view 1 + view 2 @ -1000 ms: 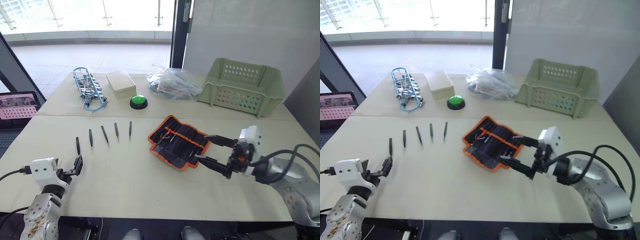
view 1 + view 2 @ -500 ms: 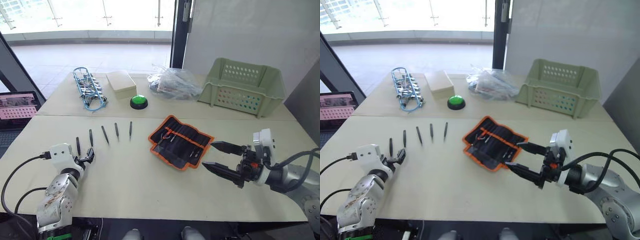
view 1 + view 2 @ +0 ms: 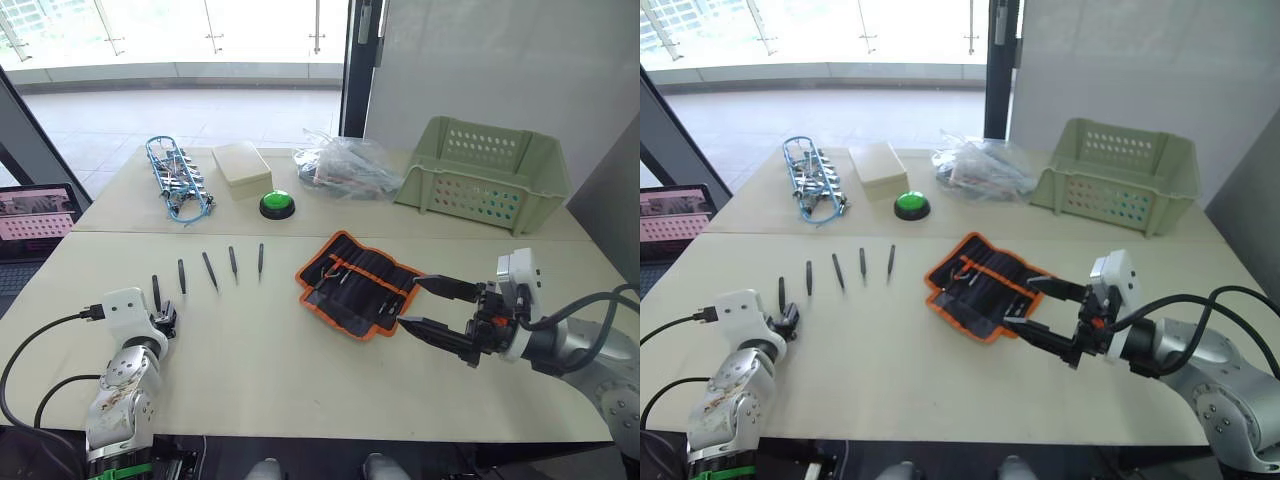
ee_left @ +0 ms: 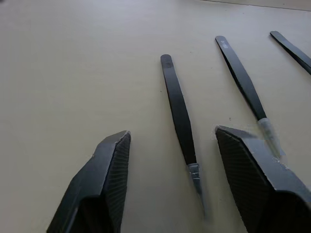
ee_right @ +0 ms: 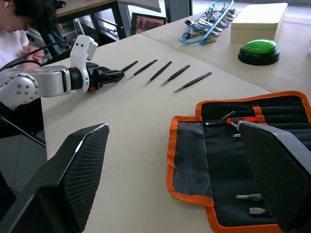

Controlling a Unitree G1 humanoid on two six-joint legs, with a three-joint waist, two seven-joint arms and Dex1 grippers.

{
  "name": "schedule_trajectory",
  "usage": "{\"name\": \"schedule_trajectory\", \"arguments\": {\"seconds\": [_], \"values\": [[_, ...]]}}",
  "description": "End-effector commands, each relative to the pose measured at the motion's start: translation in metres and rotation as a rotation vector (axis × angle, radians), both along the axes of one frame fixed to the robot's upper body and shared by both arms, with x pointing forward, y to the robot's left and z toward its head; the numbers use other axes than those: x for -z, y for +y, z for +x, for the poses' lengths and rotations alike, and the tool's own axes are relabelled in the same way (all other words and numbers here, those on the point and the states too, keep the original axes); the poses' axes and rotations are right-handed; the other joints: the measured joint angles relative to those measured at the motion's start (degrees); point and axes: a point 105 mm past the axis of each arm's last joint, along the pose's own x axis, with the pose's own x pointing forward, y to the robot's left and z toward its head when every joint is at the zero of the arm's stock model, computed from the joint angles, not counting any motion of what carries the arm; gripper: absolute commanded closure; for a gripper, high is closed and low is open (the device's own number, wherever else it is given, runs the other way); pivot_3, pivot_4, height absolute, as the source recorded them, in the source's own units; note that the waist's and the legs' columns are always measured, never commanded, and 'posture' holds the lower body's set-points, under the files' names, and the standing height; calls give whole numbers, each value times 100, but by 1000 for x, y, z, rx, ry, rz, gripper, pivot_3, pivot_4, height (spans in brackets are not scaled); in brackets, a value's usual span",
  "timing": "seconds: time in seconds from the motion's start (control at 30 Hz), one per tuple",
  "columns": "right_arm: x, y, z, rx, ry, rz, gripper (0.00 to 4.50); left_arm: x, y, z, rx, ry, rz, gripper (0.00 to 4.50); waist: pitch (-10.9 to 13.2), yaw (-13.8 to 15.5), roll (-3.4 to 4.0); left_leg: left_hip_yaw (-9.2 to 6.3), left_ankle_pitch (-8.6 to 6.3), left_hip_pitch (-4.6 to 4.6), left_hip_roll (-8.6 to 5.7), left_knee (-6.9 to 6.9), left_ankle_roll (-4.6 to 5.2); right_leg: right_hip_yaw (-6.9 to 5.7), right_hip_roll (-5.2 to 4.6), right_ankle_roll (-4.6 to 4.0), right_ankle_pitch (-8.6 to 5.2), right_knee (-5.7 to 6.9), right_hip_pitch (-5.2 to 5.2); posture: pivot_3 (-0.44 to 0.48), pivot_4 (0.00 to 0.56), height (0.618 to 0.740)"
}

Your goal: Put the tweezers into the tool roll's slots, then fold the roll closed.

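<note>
Close to the table's (image 3: 300, 390) near edge, toward its left side, the left gripper (image 4: 170, 141) sits low over the surface with its fingers (image 4: 109, 165) spread. The nearest of the tweezers (image 4: 179, 109) lies between those fingers, untouched by either, and a second pair (image 4: 240, 82) lies just beside it, its tip running under the other finger.

At about the same depth on the right side, the right gripper (image 3: 432, 310) hovers with its fingers (image 3: 440, 337) spread wide, their tips at the right end of the tool roll (image 3: 358, 283). They do not touch the fabric.

The roll lies unrolled and flat a little right of the table's middle, its orange edging showing all round and its inner face up. The slots (image 5: 272, 121) run across that face, and a few small tools sit in them already.

All five tweezers (image 3: 207, 270) lie in a loose row on the left half of the table, well apart from the roll.

Along the far edge, from the left, sit a blue wire bundle (image 3: 176, 180), a cream box (image 3: 241, 167), a green button (image 3: 277, 204), a crumpled clear bag (image 3: 345, 165) and a green perforated basket (image 3: 487, 173) at the far right corner.

A person (image 5: 22, 24) sits beyond the table's left side in the right wrist view.
</note>
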Motion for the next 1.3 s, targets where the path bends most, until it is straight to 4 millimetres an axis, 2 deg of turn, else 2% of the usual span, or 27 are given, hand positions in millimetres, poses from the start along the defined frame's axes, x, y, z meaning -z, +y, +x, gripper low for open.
{"name": "schedule_trajectory", "arguments": {"seconds": [0.03,0.17,0.47,0.7,0.87,0.97,1.03,1.1,1.2,1.3], "values": [[-6,3,0,-8,-26,-15,0,17,6,-6,-33,63,-35,2426,0,4,0,0,0,-1,0,0,0,0,-1,0,0,0,0,0,150,740],[-8,8,0,-18,-29,-6,0,27,3,-2,-12,98,-55,2426,-4,21,7,0,0,3,-2,0,0,0,-2,0,0,1,2,0,150,740],[-15,16,2,-30,-61,-10,0,24,-9,10,96,84,-41,2426,-12,45,29,0,6,25,-2,0,-1,0,0,0,0,10,19,0,150,740],[-14,18,2,-44,-64,-37,0,23,-12,12,145,84,-17,4476,-12,101,29,-1,8,22,-9,0,-1,-1,-8,2,1,6,20,0,150,740],[-15,18,2,-43,-77,-42,0,18,-6,10,135,64,16,4476,-11,113,29,-1,8,17,-9,0,-1,-1,-8,4,2,1,18,0,150,740],[-15,18,2,-40,-81,-40,0,9,-1,11,122,21,34,4476,-11,111,28,-1,8,16,-8,0,-1,-1,-8,4,2,1,17,0,150,740],[-15,17,2,-30,-80,-41,0,-9,-3,16,152,-45,81,4476,-10,112,26,-2,8,15,-7,0,-1,-1,-7,4,2,0,16,0,150,740],[-14,15,3,-14,-81,-47,0,-35,-17,25,243,-128,139,4476,-1,113,11,-2,8,8,-7,0,-1,-2,-6,4,2,0,10,0,150,740],[-13,11,4,20,-86,-61,0,-72,-68,44,505,-240,129,4476,13,169,-14,-11,11,-10,-6,1,-7,-12,-5,3,4,-3,-2,0,150,740],[-13,8,4,54,-100,-72,0,-95,-111,53,709,-270,106,4476,15,159,-17,-14,14,-21,-7,1,-11,-16,-7,10,17,-29,0,0,150,740]]}}
